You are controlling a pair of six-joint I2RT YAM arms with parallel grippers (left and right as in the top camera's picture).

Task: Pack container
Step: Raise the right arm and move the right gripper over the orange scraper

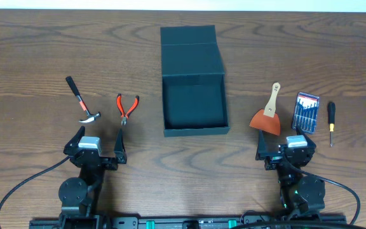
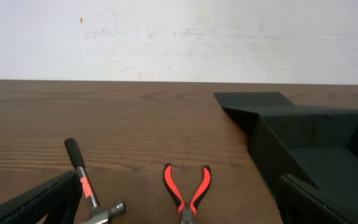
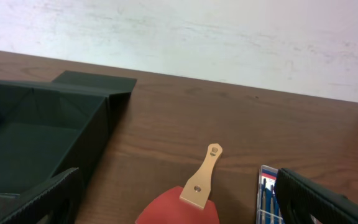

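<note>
Cardboard container (image 1: 194, 105) mid desk (image 1: 43, 51), lid (image 1: 189, 51) open | prob. light, stiff, matte; hold at wall rim | left gripper (image 1: 100, 136) wide, empty | right gripper (image 1: 286, 141) wide, empty

No writing, brand or number is legible. The blue pack (image 1: 307, 112) just ahead of the right gripper (image 1: 286, 145) is too small to read.

Surfaces: brown wood-grain table (image 1: 37, 51) smooth, low sheen; square dark teal-grey cardboard box (image 1: 191, 57) matt; claw hammer (image 1: 83, 102) shiny metal head, black grip; red-handled pliers (image 1: 127, 108) glossy plastic sleeves; red-bladed scraper (image 1: 269, 111) pale bare-wood handle
</note>
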